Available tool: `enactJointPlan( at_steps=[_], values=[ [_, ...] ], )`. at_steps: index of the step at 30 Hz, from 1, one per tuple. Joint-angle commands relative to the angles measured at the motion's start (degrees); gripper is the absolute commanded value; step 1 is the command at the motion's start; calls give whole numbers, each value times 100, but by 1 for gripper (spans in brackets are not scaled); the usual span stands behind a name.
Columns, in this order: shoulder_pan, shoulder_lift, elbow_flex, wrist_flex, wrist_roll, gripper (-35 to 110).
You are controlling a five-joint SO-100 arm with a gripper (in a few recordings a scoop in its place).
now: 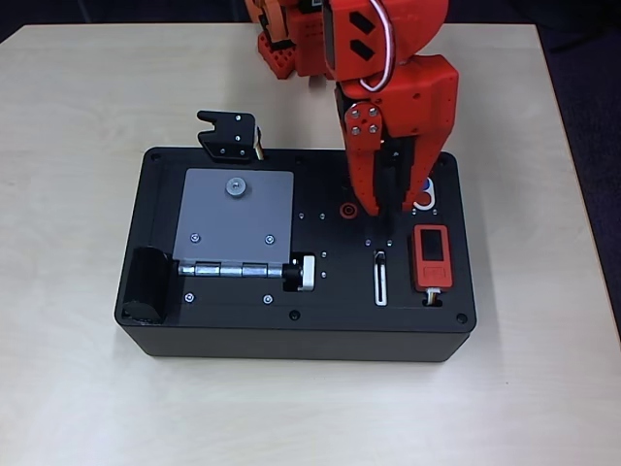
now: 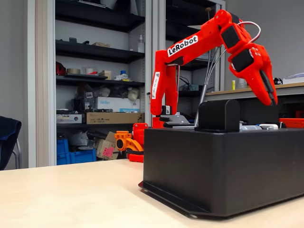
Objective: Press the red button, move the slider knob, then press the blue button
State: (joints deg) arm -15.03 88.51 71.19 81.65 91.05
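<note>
My orange gripper (image 1: 381, 211) hangs over the right half of the black box (image 1: 243, 330), its fingers pressed together with nothing between them. In the fixed view the gripper (image 2: 273, 101) floats clear above the box top (image 2: 223, 156). Its tips point at the spot between the red ring socket and the white oval surround (image 1: 424, 203). The blue button (image 1: 429, 184) peeks out at the oval's upper end, just right of the gripper. The red button shows at the oval's lower end. Below the tips lies the white-rimmed slot (image 1: 380, 282), with the slider knob (image 1: 380, 256) at its upper end.
A red ring socket (image 1: 347, 209) sits left of the gripper. A red-orange block with a dark screen (image 1: 432, 256) lies right of the slot. Farther left are a grey hinged plate (image 1: 236, 218), a silver ribbed knob (image 1: 307, 273) and a black bracket (image 1: 230, 136).
</note>
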Motion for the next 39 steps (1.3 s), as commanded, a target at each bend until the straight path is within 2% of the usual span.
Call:
enactJointPlan(
  at_steps=[1,12,39],
  values=[
    [-18,44,-193,141,193,0],
    [-44,-246,-88,369,1020,0],
    [255,-1362,-993,343,923,0]
  ],
)
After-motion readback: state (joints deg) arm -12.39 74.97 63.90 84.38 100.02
